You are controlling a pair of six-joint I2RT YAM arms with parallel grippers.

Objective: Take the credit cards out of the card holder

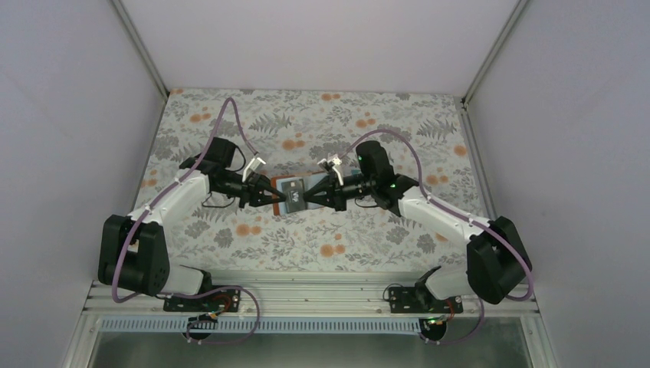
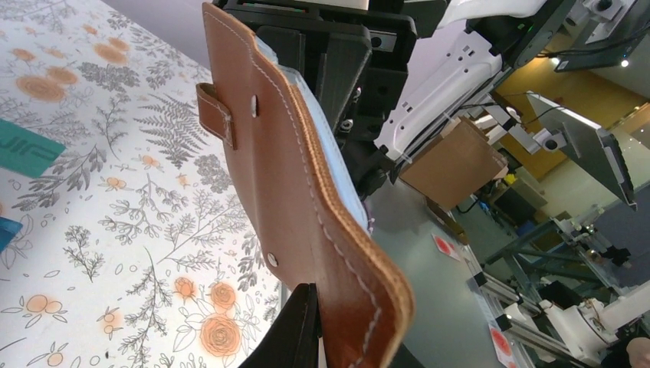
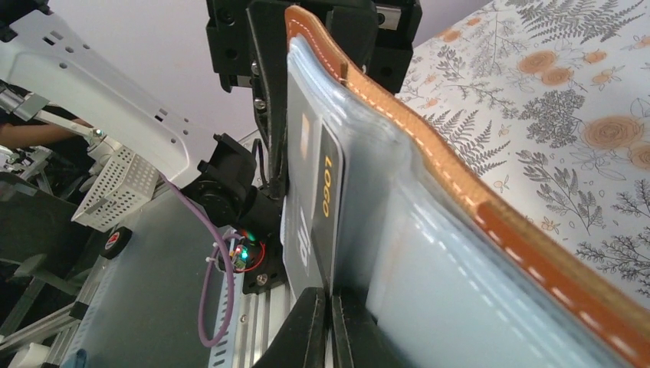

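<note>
Wallet (image 2: pixel 283 192): brown leather, pale stitching, pale blue-grey pockets. Held upright above the flowered tablecloth (image 1: pixel 306 123), one edge clamped by the left gripper (image 1: pixel 270 196).
Black card (image 3: pixel 328 192): sits in an inner pocket, printed "LOGO" in orange. The right gripper (image 1: pixel 308 195) is pinched on its edge.
Teal card (image 2: pixel 23 149): flat on the cloth, dark teal lettering partly cropped.
Blue card (image 2: pixel 4 230): near it, mostly cropped.

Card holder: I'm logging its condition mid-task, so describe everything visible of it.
The card holder is brown stitched leather with a snap tab and pale blue-grey inner pockets. It is held open above the table between the left hand, gripping one end, and the right hand, pinching a black card in a pocket.
</note>
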